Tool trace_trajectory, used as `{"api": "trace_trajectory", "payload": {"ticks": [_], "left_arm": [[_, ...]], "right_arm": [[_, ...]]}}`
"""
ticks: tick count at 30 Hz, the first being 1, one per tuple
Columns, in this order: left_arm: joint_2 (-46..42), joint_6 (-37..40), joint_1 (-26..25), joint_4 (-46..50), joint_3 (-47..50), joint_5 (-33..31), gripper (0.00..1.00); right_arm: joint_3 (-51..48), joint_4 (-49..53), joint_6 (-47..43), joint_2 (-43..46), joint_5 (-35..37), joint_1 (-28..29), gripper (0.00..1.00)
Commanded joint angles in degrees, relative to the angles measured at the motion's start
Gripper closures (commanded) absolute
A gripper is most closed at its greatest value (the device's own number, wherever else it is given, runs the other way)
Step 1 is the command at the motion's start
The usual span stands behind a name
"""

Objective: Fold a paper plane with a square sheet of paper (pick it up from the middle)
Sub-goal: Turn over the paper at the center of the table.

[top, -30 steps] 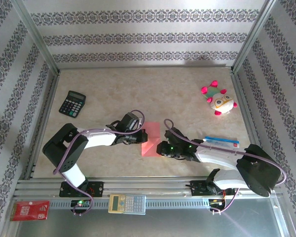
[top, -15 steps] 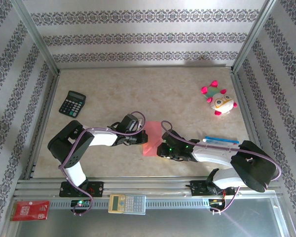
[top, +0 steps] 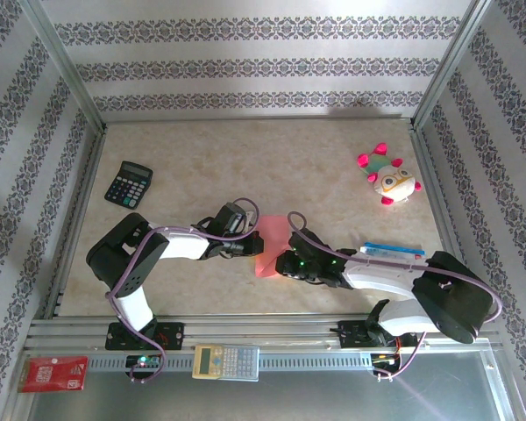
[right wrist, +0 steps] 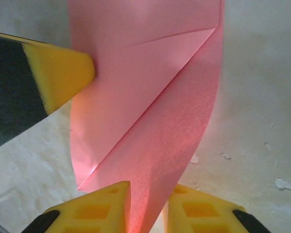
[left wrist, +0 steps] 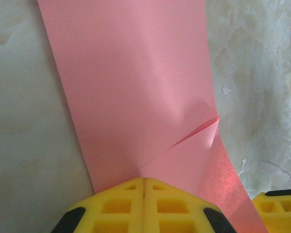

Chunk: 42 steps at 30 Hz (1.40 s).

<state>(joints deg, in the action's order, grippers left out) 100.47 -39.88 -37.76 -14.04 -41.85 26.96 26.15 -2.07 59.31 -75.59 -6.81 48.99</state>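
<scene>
1. The thin salmon-pink square sheet of paper (left wrist: 136, 97), partly folded with a diagonal crease, sits between both pincers.
2. Left pincer (left wrist: 144, 187) is shut and pressing down on one edge of it.
3. Right pincer (right wrist: 148, 196) is closing on the opposite edge, jaws narrow.
4. Mottled beige surface (top: 245, 158) lies beneath.

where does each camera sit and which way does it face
top external: above and behind the bases, looking down at the table; both arms, left hand, right hand.
left wrist: on the left arm, facing the pink paper; its shut fingers at the bottom.
right wrist: on the right arm; fingers around the paper's edge.
Shared: both wrist views show the paper's diagonal fold.
</scene>
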Motion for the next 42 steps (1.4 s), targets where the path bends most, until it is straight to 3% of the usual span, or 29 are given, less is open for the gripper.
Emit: {"api": "trace_trajectory", "payload": {"ticks": [1,9,14,24,29,35,39,42], "left_arm": [[2.2,1.1,0.3,3.6,1.5,-1.2,0.97],[1.9,1.5,0.3,4.5,1.4,-1.3,0.97],[1.6,1.8,0.3,5.0,1.1,-1.4,0.97],[-2.2,-0.7,0.5,4.2,-2.4,1.8,0.7],[-7.6,-0.3,2.3,7.4,-5.8,2.7,0.56],[-18.3,0.7,9.2,12.5,-4.3,1.7,0.47],[-23.8,2.1,13.5,17.3,-2.6,0.1,0.46],[-26.5,1.9,16.1,18.3,-0.3,-1.1,0.46]], "right_arm": [[-2.0,-2.8,2.2,1.2,1.6,0.3,0.76],[-4.1,-6.6,6.0,0.4,4.9,1.8,0.77],[-5.3,-8.5,8.7,0.9,7.9,3.1,0.85],[-4.6,-5.1,7.4,1.8,9.8,2.7,1.0],[-0.8,4.5,-1.2,5.8,7.1,-1.7,1.0],[12.8,31.2,-23.0,12.2,6.4,-8.9,1.0],[25.3,46.1,-34.3,8.3,14.3,-5.5,1.0],[32.2,50.9,-37.5,0.9,17.6,-0.6,1.0]]}}
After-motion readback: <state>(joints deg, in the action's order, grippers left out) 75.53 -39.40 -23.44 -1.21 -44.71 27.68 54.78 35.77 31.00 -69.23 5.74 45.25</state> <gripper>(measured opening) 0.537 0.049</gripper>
